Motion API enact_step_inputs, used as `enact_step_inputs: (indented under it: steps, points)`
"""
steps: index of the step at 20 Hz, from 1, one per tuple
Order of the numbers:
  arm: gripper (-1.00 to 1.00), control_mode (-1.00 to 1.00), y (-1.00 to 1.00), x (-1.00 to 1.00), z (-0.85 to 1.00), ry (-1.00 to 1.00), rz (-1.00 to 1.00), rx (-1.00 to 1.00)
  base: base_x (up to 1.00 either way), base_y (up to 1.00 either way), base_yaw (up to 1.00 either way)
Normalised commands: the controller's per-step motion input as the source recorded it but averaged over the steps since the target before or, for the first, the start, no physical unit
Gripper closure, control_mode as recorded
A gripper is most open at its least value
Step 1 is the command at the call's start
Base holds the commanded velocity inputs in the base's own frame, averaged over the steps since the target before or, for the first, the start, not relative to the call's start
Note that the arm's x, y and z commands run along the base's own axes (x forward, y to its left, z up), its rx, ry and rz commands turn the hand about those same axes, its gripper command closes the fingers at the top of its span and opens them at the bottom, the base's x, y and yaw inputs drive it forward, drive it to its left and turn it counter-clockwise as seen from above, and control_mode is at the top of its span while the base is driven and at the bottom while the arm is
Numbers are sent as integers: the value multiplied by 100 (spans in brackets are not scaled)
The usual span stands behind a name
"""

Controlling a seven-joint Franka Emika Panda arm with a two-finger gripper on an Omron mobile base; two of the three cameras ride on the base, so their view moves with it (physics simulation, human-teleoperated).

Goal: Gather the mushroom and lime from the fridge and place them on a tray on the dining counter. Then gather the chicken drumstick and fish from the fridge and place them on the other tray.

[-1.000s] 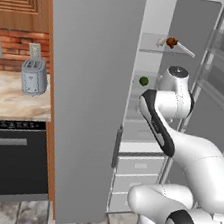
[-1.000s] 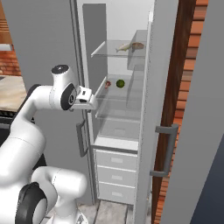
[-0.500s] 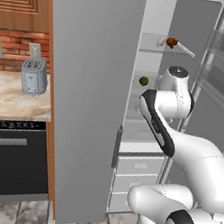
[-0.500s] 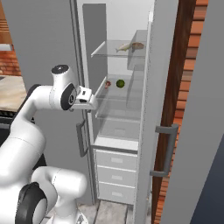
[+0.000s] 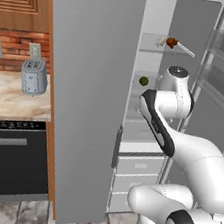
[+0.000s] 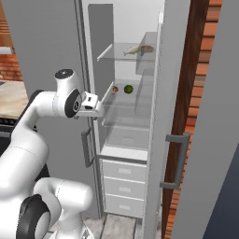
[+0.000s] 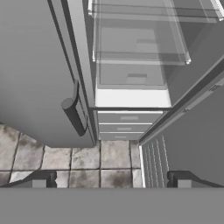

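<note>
Right base view: the tool [image 6: 99,108], jaws wide and empty, hangs at the open fridge [image 6: 135,140], level with the lime [image 6: 128,89] and mushroom [image 6: 114,89] on the middle shelf. First pickup appears at hand; next comes a reach inward toward the mushroom.

The fridge [image 6: 154,116] stands open, white inside with glass shelves and drawers below, the fish [image 6: 133,50] and the chicken drumstick [image 6: 148,48] lying on the upper shelf, the lime [image 6: 128,89] and the mushroom [image 6: 115,89] on the shelf beneath, just beyond the arm's hand.
</note>
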Motion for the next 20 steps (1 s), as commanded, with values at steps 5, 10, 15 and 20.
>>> enact_step_inputs:
  steps: [5,10,15,20]
  points:
    - [-100,-100,0,0,0,0,0,0,0,0,0]
    - [-100,-100,0,9,0,3,0,0,0,0,0]
    - [-100,-100,-6,17,0,9,0,0,0,0,0]
    - [-100,-100,-11,17,0,4,0,0,0,0,0]
